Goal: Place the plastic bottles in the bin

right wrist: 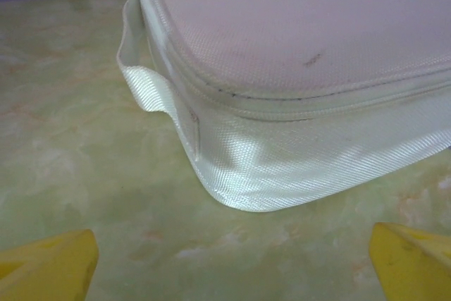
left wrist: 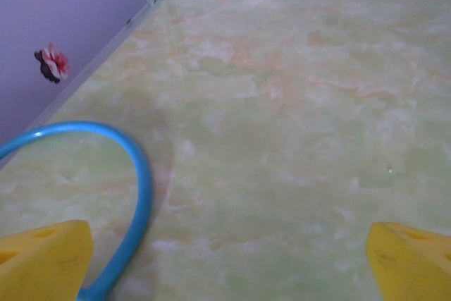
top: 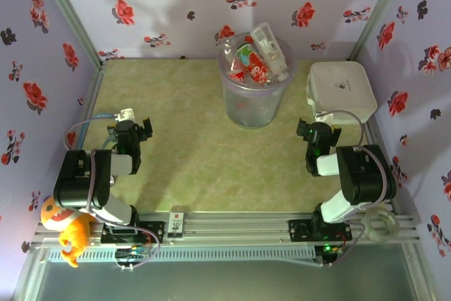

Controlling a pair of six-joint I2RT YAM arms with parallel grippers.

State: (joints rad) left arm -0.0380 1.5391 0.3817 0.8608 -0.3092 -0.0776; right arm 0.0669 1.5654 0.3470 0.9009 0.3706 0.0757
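Bin (top: 254, 103), upper centre: translucent plastic, smooth, faint gloss.
Plastic bottles (top: 257, 58): clear shiny plastic, glossy labels.
Table (left wrist: 282, 103): marbled green top, smooth, low sheen.
White case (right wrist: 296, 68), upper right: woven cloth, satiny, stitched seam.
Fingertips (left wrist: 42, 262): yellow matt plastic.
Cable (left wrist: 141, 181): blue, glossy.
Rail (top: 232, 225), lower edge: ribbed metal.

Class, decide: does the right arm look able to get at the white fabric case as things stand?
Probably yes: the white fabric case lies just ahead of the right gripper, its fingers open, with only bare table between.
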